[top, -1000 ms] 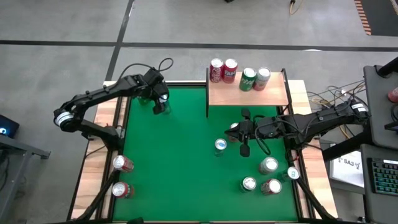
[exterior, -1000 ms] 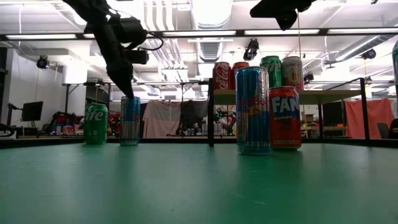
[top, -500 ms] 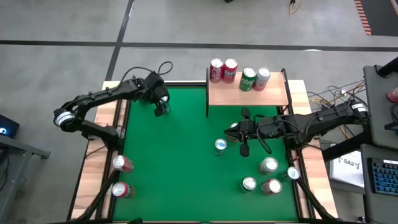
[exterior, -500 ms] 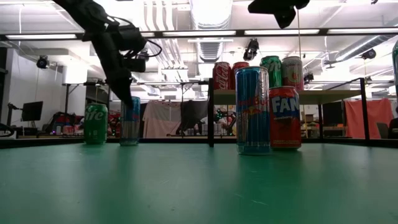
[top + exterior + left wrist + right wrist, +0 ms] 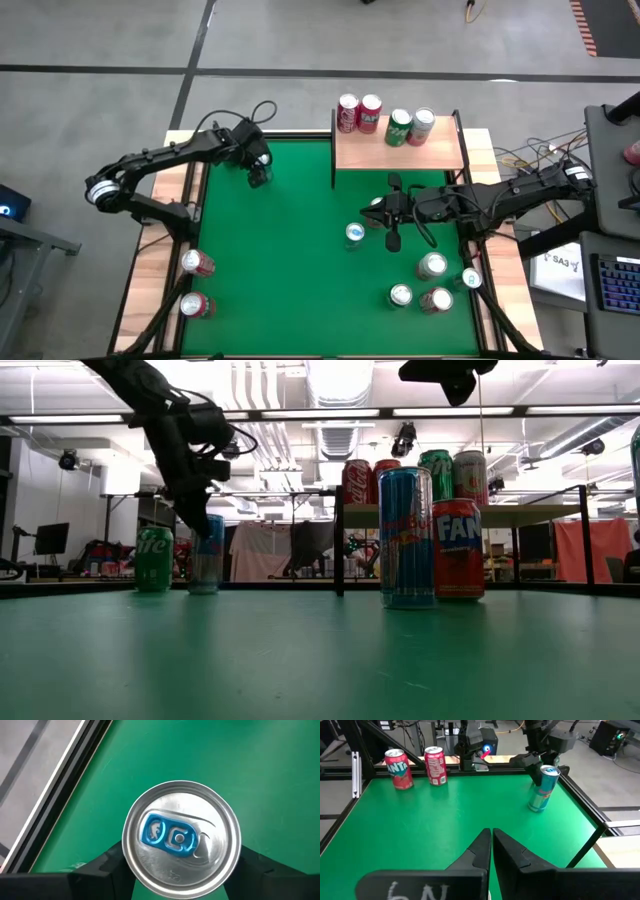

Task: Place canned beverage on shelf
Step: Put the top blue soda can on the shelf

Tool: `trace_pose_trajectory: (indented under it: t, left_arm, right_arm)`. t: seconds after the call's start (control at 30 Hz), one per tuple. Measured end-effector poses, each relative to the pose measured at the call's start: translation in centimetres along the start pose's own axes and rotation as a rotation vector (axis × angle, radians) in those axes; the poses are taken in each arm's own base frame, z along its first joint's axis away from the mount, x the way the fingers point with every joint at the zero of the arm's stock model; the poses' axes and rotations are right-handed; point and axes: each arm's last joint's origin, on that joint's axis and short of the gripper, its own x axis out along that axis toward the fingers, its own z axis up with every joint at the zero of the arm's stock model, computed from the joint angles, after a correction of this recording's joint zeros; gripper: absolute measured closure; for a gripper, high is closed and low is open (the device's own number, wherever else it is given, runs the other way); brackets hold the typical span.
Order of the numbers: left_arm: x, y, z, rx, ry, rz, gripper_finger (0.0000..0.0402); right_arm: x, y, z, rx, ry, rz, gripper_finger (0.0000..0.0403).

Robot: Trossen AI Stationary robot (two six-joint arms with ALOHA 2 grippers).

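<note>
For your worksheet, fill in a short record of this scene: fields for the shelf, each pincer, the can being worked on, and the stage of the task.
shelf: holds four cans at its far edge
left pincer: over the slim blue can, fingers on both sides of it
slim blue can: tilted on the green table, beside a green Sprite can
right pincer: shut, empty, mid-table
stage: can not yet lifted

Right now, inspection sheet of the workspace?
Surface: green table, wood side strips.
Job's things: shelf carries four cans at its far edge; slim blue can tilted at far left corner.
Clutter: green can beside it; loose cans near right, two near left.
Grippers: left gripper closing around the slim blue can's top; right gripper shut, empty, mid-table.
Cables: loops on both arms, bundle at right.
Surroundings: desk with keyboard at right.
</note>
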Motion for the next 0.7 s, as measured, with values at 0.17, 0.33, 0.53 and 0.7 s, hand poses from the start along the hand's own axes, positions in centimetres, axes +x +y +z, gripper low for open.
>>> trace_pose_trajectory:
  t: [0.17, 0.33, 0.53, 0.7]
  left_arm:
    - [-1.7, -1.3, 0.0, 0.007, -0.059, -0.058, 0.019]
    - [-4.9, -4.0, -0.1, 0.027, -0.188, -0.155, 0.019]
    - [-8.9, -8.3, 0.1, 0.068, -0.423, -0.302, 0.019]
    - [-11.2, -11.9, 0.0, 0.121, -0.573, -0.413, 0.019]
  right_arm:
    - [0.0, 0.0, 0.2, 0.018, -0.021, 0.001, 0.0394]
    - [0.7, 0.1, 0.6, 0.023, -0.074, 0.0, 0.0394]
    - [3.2, -0.1, 0.5, 0.02, -0.129, -0.027, 0.0394]
    - [5.0, -0.4, 0.6, 0.028, -0.14, -0.049, 0.0394]
